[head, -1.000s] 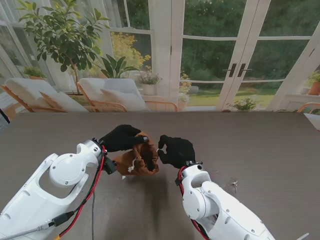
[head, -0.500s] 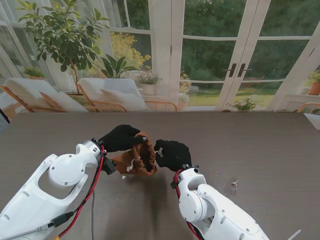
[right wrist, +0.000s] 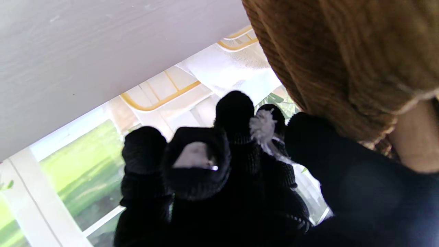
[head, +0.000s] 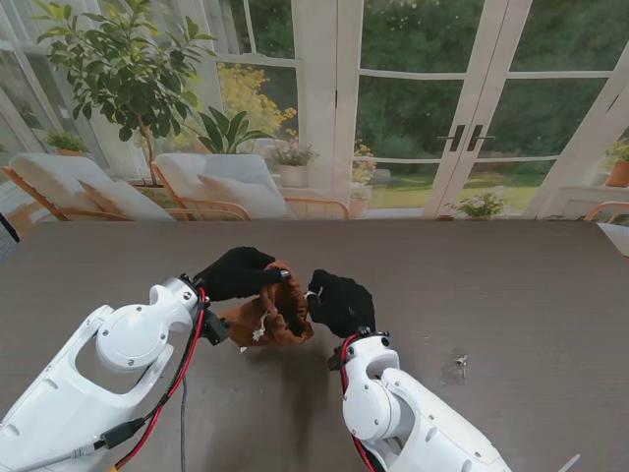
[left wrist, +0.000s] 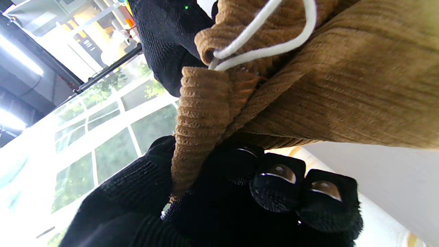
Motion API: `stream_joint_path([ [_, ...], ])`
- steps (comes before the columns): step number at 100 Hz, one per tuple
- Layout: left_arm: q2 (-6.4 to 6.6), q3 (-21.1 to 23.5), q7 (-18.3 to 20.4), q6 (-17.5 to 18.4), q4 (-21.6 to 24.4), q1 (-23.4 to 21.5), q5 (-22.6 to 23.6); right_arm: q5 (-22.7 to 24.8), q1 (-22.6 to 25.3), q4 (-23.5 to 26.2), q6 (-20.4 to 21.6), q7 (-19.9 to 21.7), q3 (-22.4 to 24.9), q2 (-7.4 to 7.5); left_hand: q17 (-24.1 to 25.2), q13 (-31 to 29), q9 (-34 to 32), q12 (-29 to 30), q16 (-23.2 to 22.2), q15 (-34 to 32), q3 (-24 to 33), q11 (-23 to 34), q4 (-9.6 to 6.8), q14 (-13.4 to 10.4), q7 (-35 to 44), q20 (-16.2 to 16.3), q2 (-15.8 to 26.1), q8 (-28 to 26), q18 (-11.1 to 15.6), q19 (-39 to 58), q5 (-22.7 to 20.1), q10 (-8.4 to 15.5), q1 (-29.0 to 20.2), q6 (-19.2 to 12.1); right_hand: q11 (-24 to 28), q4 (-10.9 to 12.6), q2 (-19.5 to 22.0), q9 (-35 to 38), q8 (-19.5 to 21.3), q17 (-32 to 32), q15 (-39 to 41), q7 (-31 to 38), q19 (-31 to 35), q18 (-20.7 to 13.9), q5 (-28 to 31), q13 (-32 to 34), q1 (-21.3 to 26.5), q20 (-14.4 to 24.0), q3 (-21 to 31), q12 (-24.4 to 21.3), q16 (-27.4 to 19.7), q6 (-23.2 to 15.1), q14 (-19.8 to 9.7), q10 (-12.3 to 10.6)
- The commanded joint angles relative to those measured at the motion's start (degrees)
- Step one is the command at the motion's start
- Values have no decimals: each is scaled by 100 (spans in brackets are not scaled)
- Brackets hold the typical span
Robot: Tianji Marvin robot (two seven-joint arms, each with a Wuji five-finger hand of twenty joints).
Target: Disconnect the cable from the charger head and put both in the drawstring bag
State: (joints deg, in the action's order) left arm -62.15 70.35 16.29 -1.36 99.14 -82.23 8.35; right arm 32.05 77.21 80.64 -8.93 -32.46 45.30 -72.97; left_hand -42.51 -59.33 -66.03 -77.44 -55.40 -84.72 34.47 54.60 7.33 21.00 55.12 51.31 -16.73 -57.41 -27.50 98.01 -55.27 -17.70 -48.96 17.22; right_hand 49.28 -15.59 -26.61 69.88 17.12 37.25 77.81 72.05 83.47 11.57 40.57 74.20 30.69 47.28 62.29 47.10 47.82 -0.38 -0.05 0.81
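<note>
Your left hand (head: 236,272), gloved in black, is clamped on the rim of the brown ribbed-fabric drawstring bag (head: 270,313) in the stand view, holding it up off the dark grey wood-grain counter (head: 511,285). The counter runs the full width of the view, and behind it stand tall white-framed glass doors (head: 462,108), a leafy potted tree (head: 123,69) and pale lounge chairs (head: 211,182). Your right hand (head: 341,301), also in a black glove, sits just beside the bag on its right side, fingers curled and touching the bag's mouth. The bag's opening faces toward that hand, and its body hangs down toward you. A small pale scrap (head: 459,366) lies on the counter well apart to the right; you cannot tell what it is.

In the left wrist view, the left hand (left wrist: 240,199) pinches a folded strip of the bag's ribbed rim (left wrist: 202,116) between thumb and fingers. A white drawstring cord (left wrist: 274,44) loops out of the rim's channel, and the bag's corduroy wall (left wrist: 360,85) fills the upper right of the view.

In the right wrist view, the right hand (right wrist: 223,171) is partly open with a frayed white cord end (right wrist: 263,128) pinched among the fingers. The brown bag (right wrist: 343,61) presses against the thumb side. Apart from the wiring on your arms, you cannot see the cable or charger head in any view.
</note>
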Motion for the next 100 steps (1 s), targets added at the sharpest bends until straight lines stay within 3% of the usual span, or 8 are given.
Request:
stream_joint_path([
  [1,-31,6,92,-14,43,-3,-35,-62,61,-53,16,-28,-9,-112,-87,-101,-123,26,59,-25,164,-22,55,43,46,-10,179,4,221,191,-119,-2,-108,157,98,-221,194,364,121,2182,195,251,289,-22,-239,129,122,-50,-158,56,80,113,-136,-110],
  [40,-32,21,76,-42,67,-40,-23,-547,80,-275,99,-859,17,-463,-94,-106,-129,32,61,-28,169,-19,55,45,46,-13,175,6,219,196,-118,-14,-100,152,44,-259,307,769,238,2579,557,645,425,16,-484,129,32,-87,-154,-49,241,137,-185,-185],
  [82,-34,11,70,-84,66,-75,-28,-381,-20,-491,496,-1199,-10,-498,-95,-105,-127,34,63,-28,168,-20,55,46,42,-12,181,11,205,193,-115,-15,-106,159,50,-262,282,890,229,2603,657,731,523,-76,-575,126,-39,-94,-138,-76,285,-183,-252,-253],
  [100,-20,61,103,-156,144,-140,8,-353,-16,-440,493,-990,16,-422,-95,-89,-114,36,62,-20,155,-28,58,64,34,-11,189,18,205,192,-114,-24,-115,167,22,-239,243,699,188,2455,545,667,442,30,-560,117,-2,-114,-207,-54,224,-238,-98,-87],
])
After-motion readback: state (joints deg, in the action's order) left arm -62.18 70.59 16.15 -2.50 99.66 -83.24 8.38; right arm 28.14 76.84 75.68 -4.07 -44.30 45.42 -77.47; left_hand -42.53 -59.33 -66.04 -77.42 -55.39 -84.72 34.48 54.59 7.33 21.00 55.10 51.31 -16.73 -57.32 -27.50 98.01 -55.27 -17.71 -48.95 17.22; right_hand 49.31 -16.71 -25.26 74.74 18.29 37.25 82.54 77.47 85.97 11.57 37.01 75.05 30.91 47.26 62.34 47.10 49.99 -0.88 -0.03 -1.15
